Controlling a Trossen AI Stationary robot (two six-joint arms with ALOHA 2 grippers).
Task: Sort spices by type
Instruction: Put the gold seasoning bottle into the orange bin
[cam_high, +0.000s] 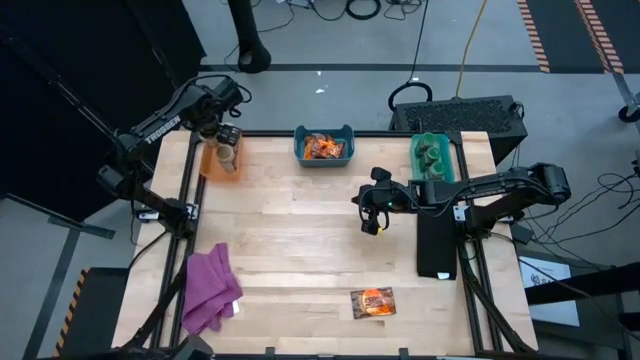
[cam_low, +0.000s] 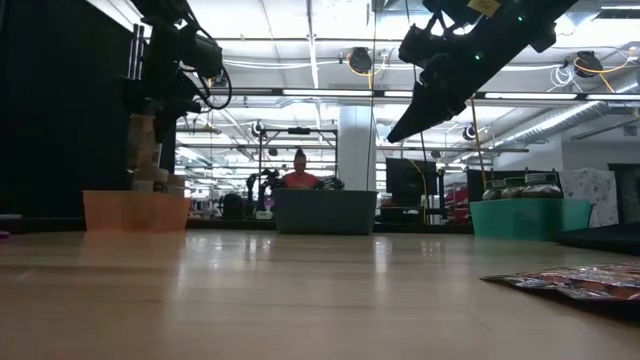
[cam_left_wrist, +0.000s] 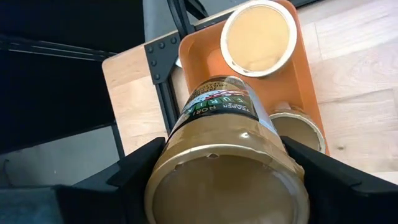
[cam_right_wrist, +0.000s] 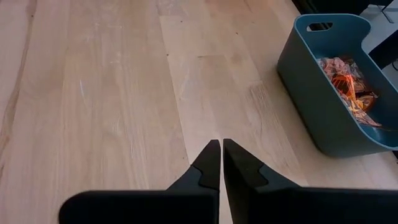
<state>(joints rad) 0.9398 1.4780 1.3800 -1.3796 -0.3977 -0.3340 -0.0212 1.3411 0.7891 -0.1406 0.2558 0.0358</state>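
My left gripper is over the orange bin at the table's far left corner, shut on a tan jar with a cream top. Two more tan jars stand in that bin. My right gripper hangs shut and empty above the table's middle right. One orange-and-dark packet lies flat near the near edge. More packets fill the blue bin. Dark-green jars sit in the teal bin. My left gripper pinches the tan jar at its cream-topped end, with one finger on each side of the body. The fingers come from above, pointing down. The jar is lifted clear and points bottom-first down at the orange bin, above the two jars inside.
A purple cloth lies at the table's near left corner. A black slab lies along the right edge under the right arm. Bare wood spans the middle of the table. A person sits far behind the table.
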